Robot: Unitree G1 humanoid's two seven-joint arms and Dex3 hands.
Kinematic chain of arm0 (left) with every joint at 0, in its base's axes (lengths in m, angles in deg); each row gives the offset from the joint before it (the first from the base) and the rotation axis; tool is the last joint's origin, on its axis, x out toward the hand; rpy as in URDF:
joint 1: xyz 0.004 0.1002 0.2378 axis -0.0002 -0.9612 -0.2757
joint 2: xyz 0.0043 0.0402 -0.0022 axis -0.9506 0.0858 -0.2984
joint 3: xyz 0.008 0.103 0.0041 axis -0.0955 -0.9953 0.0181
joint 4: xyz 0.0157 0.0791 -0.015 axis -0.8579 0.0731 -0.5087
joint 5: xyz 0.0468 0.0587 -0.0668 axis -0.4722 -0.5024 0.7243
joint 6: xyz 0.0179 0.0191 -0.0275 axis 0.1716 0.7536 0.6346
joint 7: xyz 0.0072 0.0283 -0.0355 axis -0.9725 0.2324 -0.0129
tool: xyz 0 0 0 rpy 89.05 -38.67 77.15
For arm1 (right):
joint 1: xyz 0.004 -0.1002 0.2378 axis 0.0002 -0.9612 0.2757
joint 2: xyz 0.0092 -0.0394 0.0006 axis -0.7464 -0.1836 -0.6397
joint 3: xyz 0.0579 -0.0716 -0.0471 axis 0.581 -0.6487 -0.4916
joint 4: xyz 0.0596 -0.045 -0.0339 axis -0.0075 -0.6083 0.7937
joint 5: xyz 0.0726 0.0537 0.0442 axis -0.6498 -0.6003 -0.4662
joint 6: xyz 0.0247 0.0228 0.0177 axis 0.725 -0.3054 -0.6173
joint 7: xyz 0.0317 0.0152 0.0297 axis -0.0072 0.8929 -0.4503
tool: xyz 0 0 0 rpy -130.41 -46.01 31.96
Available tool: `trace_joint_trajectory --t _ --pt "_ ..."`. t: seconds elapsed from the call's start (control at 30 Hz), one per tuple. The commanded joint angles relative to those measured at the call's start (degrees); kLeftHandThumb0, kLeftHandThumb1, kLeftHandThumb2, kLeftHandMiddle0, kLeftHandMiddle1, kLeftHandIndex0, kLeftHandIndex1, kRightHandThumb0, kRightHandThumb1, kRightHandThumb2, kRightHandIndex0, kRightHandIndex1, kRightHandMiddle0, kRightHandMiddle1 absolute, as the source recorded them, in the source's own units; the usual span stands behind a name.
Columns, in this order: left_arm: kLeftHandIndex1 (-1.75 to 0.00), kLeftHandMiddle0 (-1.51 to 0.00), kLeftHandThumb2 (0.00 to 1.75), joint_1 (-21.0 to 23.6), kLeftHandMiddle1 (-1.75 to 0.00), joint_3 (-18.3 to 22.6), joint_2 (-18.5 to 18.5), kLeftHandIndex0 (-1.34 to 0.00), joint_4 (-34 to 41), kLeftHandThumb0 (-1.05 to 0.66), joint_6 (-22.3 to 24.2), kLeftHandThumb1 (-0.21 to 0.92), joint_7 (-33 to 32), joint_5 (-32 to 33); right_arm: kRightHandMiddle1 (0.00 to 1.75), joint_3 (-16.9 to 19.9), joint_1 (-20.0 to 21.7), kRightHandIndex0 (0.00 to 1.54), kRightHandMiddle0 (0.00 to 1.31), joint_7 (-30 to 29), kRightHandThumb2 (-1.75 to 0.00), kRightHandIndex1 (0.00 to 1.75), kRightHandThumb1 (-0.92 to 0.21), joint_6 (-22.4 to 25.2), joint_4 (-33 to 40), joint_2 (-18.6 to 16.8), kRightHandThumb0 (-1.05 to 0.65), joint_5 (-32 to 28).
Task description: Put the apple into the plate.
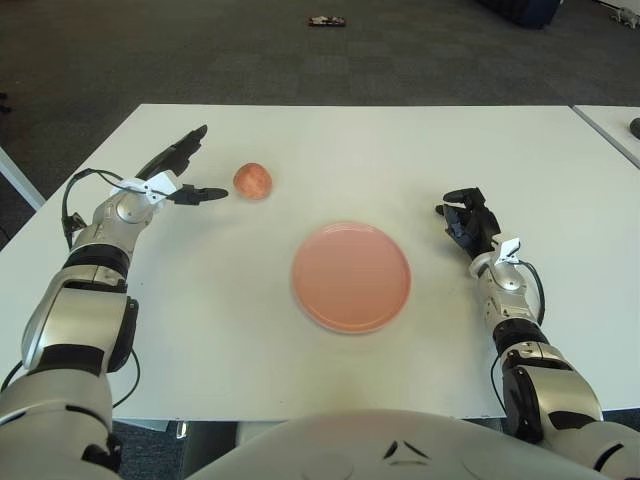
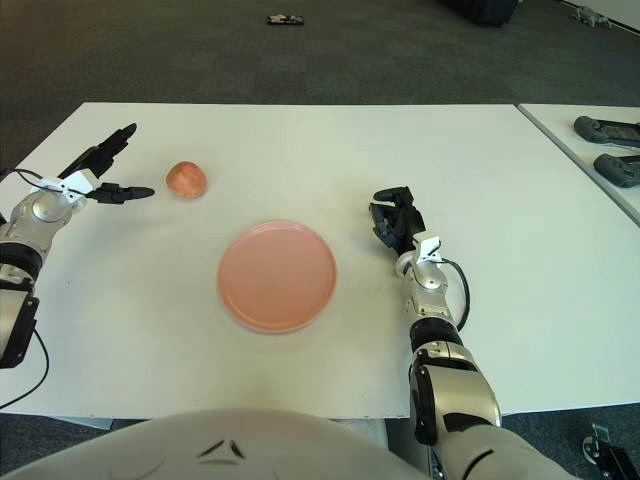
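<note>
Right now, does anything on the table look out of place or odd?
Nothing is spilled or damaged. The apple sits on the table, apart from the left hand, whose fingers are spread and hold nothing. The plate lies flat and bare. The right hand shows right of the plate.

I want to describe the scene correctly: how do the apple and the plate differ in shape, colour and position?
The apple is small and rounded, while the plate is wide, flat and circular. The apple is mottled orange-red; the plate is plain pink. The apple sits near the open left hand; the plate lies mid-table, nearer the right hand. Both rest on the white table.
</note>
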Motion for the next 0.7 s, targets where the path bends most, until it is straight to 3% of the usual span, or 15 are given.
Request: trace_joint_trajectory --t 0.0,0.37,0.67 --pt "-0.05 0.0 0.23 1.7 0.0 0.6 1.1 -0.02 -2.1 -0.95 1.8 0.73 -4.2 -0.5 1.69 0.2 -2.3 0.34 0.25 0.2 -0.47 1.23 -0.92 3.3 -2.9 -0.1 -0.35 -0.1" --pt "-0.39 -0.03 0.38 0.8 -0.02 1.8 3.5 0.0 -4.3 -0.96 1.8 0.66 -10.2 0.1 1.69 0.4 -2.0 0.34 0.25 0.4 -0.47 1.23 -0.92 3.2 -3.5 0.2 -0.35 -0.1" --pt "-0.52 -0.07 0.42 0.9 -0.03 2.1 4.7 0.0 -5.1 -0.93 3.2 0.64 -12.2 -0.1 1.69 0.6 -1.6 0.34 0.25 0.6 -0.47 1.23 -0.92 3.1 -4.2 0.3 -0.35 -0.1"
